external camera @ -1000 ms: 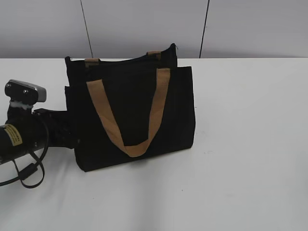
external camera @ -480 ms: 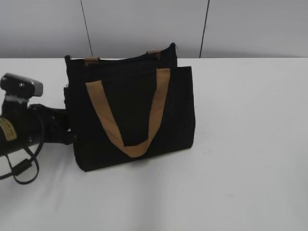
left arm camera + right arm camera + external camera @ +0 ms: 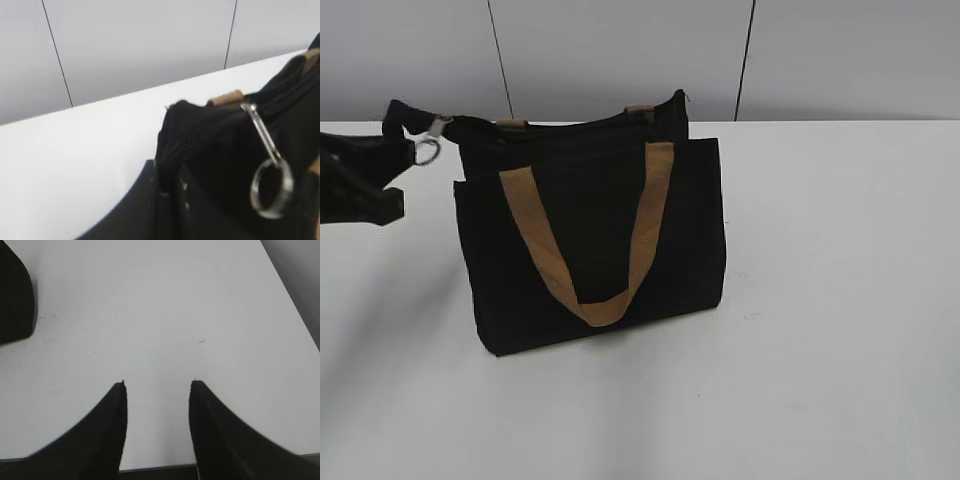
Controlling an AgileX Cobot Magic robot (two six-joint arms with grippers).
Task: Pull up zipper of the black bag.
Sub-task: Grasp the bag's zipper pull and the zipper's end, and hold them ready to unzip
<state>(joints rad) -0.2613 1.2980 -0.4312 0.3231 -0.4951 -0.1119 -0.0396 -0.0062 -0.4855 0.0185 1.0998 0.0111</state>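
The black bag (image 3: 590,230) stands upright on the white table, tan handles (image 3: 585,300) hanging down its front. My left gripper (image 3: 402,135) is at the bag's top left corner, shut on a black fabric end of the top edge (image 3: 175,135), which is stretched out to the left. The silver zipper pull (image 3: 428,142) with its ring hangs right beside the jaws; in the left wrist view the pull (image 3: 270,170) dangles free of the fingers (image 3: 167,177). My right gripper (image 3: 157,390) is open and empty over bare table, out of the exterior view.
The white table (image 3: 840,300) stretches to the right of and in front of the bag. A grey panelled wall (image 3: 620,50) stands behind. A corner of the bag (image 3: 15,295) shows at the right wrist view's left edge.
My left arm rose from low beside the bag's left side to its top left corner. The corner fabric and the silver ring now stick out to the left. The bag stayed put.
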